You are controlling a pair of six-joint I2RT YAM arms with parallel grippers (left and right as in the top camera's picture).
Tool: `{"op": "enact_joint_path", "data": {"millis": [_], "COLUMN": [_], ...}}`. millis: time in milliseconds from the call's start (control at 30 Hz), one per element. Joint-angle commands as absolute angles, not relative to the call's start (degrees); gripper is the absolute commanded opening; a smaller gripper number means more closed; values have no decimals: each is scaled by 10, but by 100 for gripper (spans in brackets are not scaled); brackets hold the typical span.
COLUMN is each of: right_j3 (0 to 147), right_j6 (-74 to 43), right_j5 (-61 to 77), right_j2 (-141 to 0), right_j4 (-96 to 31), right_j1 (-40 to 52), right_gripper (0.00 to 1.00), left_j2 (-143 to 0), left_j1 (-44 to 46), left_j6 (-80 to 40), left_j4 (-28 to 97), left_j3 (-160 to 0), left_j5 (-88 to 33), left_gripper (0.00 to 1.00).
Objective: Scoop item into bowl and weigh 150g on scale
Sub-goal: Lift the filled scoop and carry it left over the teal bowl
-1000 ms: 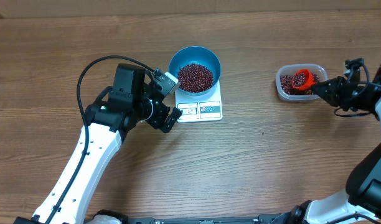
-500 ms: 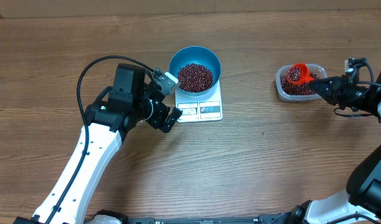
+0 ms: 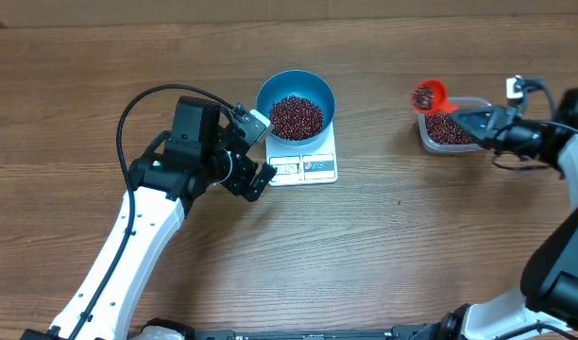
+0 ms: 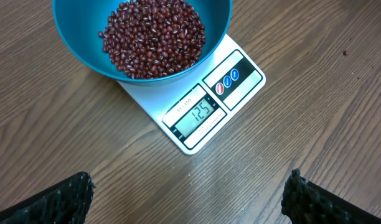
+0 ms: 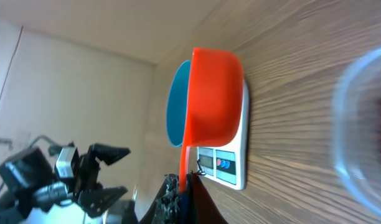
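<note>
On the scale [image 3: 304,168] sits the blue bowl [image 3: 296,77] of beans [image 3: 296,115]. Left fingers [image 3: 259,151] stand wide beside it. Right fingers [image 3: 479,120] pinch a loaded orange scoop [image 3: 428,95] over the tub [image 3: 424,130].

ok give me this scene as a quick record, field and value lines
bowl: blue, sits on the scale, holds a heap of beans
display: reads 125
right hand: shut on the red scoop handle
red scoop: beans in it, over the clear tub corner nearest the bowl
clear tub: more beans inside
left hand: open, empty, left of the scale
</note>
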State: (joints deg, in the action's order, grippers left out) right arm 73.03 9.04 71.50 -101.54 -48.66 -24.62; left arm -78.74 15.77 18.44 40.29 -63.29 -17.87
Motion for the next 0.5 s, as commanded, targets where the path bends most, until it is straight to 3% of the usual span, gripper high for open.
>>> {"op": "enact_joint_path", "data": {"millis": [0, 467], "right_j3": [732, 778], "right_j6": [94, 15], "right_j5": [738, 645], "right_j2": [-1016, -1016], "right_j4": [-476, -353], "right_j1": [-208, -39], "right_gripper": [4, 4], "left_j2": [-779, -779], "left_j1": [162, 162], "left_j6": [195, 195], "left_j4": [402, 402], "left_j3": [-632, -632], "left_j5": [-189, -189], "left_gripper": [100, 100]}}
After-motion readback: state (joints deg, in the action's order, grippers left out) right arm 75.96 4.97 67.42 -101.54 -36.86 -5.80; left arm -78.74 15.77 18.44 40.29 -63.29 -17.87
